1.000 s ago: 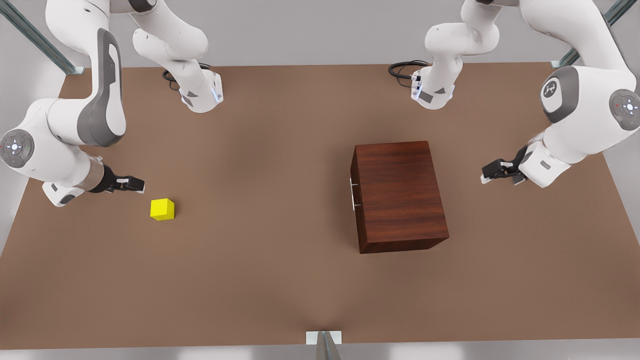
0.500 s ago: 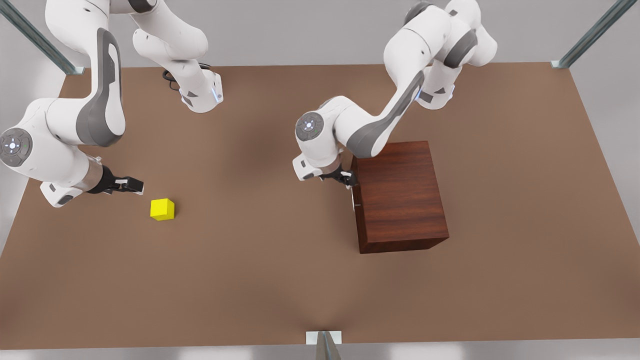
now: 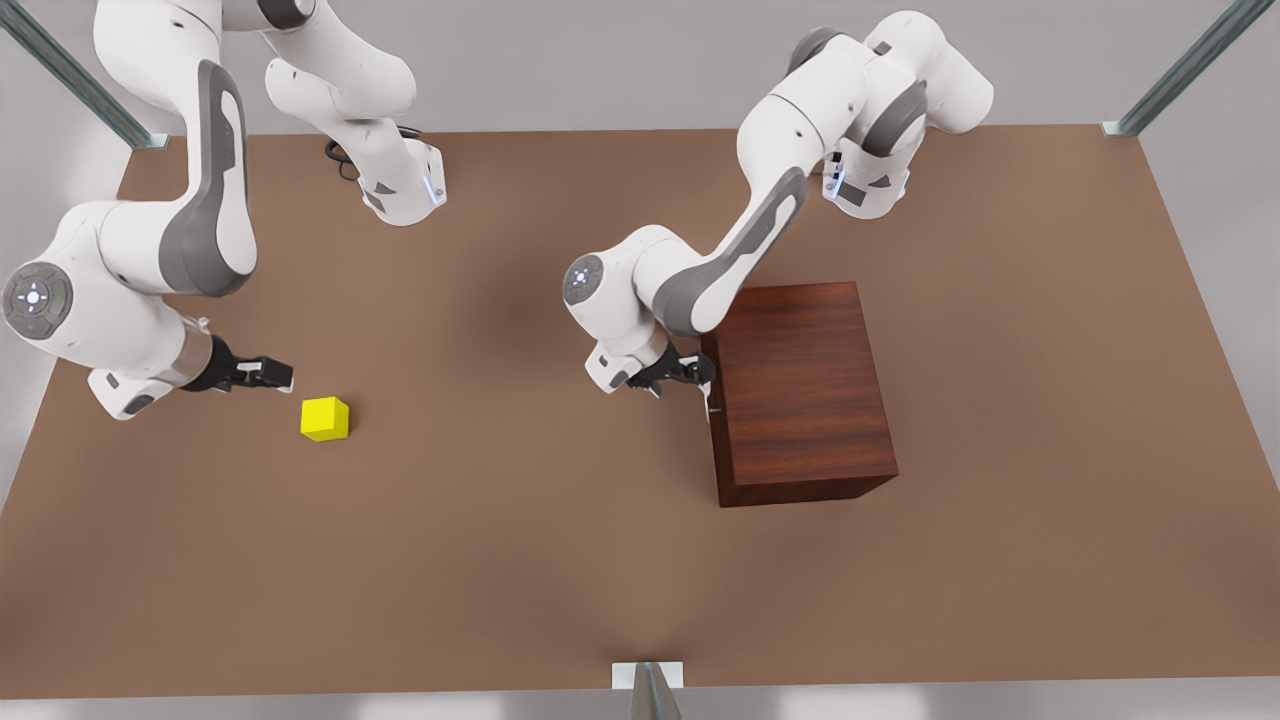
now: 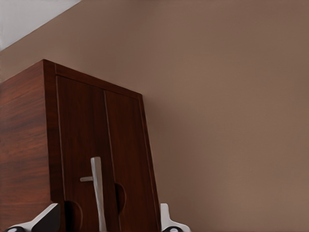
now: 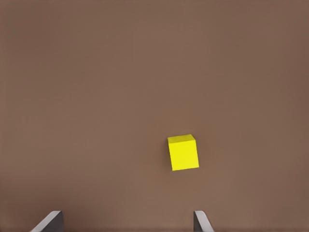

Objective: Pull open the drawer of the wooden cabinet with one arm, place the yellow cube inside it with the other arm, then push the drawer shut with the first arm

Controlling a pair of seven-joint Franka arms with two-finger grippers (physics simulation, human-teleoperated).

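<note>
Sitting on the table: the wooden cabinet [image 3: 800, 390] is seen right of the middle of the front view, and the yellow cube [image 3: 325, 419] is seen at the left, well apart from it.
Table: a brown table [image 3: 520, 560] is spread under everything.
Cabinet: its flat top is turned to the camera in the front view. Its front is turned to the front view's left.
Drawer: the drawer [image 4: 104, 159] is shut, flat with the cabinet's front. Its thin silver handle [image 4: 97, 191] is seen in the lower left of the left wrist view.
Left gripper: the left gripper [image 3: 690, 375] is placed at the cabinet's front, in the middle of the front view. Its fingers [image 4: 46, 220] are spread wide, one on each side of the handle. The handle is not squeezed.
Right gripper: the right gripper [image 3: 265, 373] is held at the left of the front view, near the cube and a bit higher in the frame. Its fingertips [image 5: 50, 221] are kept wide apart, and nothing is held between them.
Cube: it is seen a little below and right of the middle of the right wrist view [image 5: 183, 152]. It is not touched by anything but the table.
</note>
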